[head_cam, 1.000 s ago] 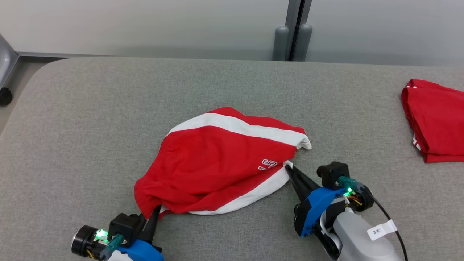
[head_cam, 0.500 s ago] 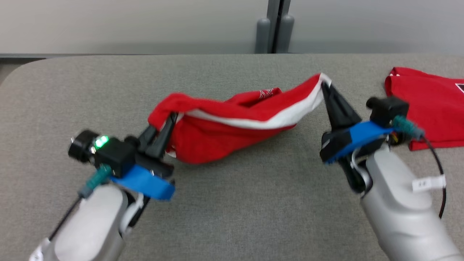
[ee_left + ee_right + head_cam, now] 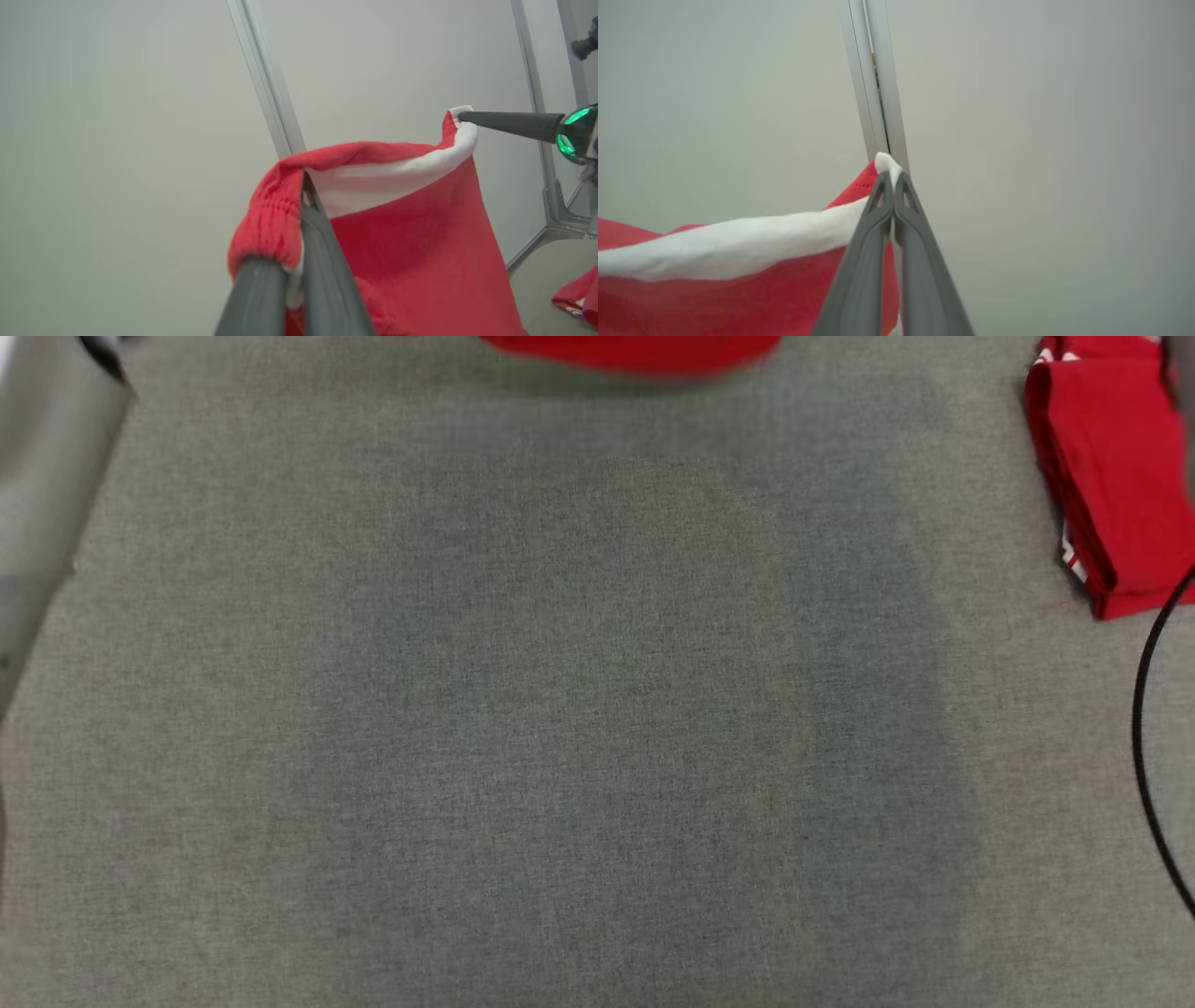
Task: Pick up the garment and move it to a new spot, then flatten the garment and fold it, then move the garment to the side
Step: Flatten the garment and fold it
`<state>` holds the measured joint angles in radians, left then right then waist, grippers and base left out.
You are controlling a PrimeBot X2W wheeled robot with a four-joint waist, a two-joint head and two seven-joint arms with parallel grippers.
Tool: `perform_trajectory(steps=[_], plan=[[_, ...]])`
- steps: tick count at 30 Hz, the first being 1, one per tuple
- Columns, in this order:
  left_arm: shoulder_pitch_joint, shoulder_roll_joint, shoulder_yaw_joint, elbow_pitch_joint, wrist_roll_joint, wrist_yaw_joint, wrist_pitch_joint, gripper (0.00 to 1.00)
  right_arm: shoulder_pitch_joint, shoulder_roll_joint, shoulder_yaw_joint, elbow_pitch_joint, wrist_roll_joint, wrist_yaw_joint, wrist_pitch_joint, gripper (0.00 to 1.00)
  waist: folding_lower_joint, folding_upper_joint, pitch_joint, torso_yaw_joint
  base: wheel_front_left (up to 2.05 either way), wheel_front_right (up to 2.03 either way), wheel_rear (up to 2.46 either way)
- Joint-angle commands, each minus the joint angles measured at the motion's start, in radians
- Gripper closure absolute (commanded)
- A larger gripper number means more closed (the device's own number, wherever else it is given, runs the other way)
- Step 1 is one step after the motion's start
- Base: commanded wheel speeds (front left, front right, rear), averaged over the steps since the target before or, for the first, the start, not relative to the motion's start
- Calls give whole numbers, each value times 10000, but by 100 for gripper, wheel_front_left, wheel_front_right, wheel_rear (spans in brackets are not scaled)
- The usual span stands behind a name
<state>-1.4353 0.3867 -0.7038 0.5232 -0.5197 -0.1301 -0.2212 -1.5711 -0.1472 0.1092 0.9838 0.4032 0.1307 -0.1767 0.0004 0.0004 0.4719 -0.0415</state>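
The left gripper [image 3: 304, 205] has its fingers clamped on the gathered, elastic red edge of the red garment [image 3: 411, 233], with cloth bunched over one finger and pinched between the two. The right gripper [image 3: 891, 181] has its fingers pressed together on a white corner of the same garment [image 3: 714, 289]. In the left wrist view the right gripper [image 3: 461, 116] reaches in from the right, its dark tip biting that white corner.

The garment hangs in the air between the two grippers. Its upper edge, lined by a white band, runs from one grip to the other, and the red body drops below. In the head view its lower red edge [image 3: 635, 350] shows at the top of the picture, above the grey fabric-covered table [image 3: 560, 709].

A second red garment, folded [image 3: 1111, 476], lies on the table at the right edge, well apart from the lifted one. A black cable [image 3: 1144, 728] curves down the right side. Behind the grippers stands a pale wall with a vertical metal post [image 3: 873, 84].
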Motion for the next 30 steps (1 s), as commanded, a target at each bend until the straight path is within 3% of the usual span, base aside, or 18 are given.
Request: perform_trajectory(steps=[1,6,13,18,25,30], plan=[[-699,-188,-142,276,-169,-6,-114,100,-571,-115,-117,304,-201,1,-123,100,-4,-4,266,143,0,0,0],[-2159,-555,-452,1424,-856,-6,-369,100,-1600,109,-272,1234,-568,3,-545,100,-4,-4,495,-23,0,0,0],[-754,-417,-1252,1734,-1389,-6,-441,100,244,474,518,1135,130,3,-840,100,-4,-4,440,-259,0,0,0],[1985,-306,-436,634,-1344,26,-446,100,2777,232,1431,266,1055,1,-883,100,-4,-4,79,-317,0,0,0],[5898,-427,458,-1127,-726,449,-447,100,6314,-457,2311,-1845,1887,3,-889,100,-4,-4,-715,-167,0,0,0],[8955,-324,1168,-2256,-675,730,-451,100,9208,-940,2204,-3486,2302,1,-893,100,-4,-4,-1417,-147,0,0,0]])
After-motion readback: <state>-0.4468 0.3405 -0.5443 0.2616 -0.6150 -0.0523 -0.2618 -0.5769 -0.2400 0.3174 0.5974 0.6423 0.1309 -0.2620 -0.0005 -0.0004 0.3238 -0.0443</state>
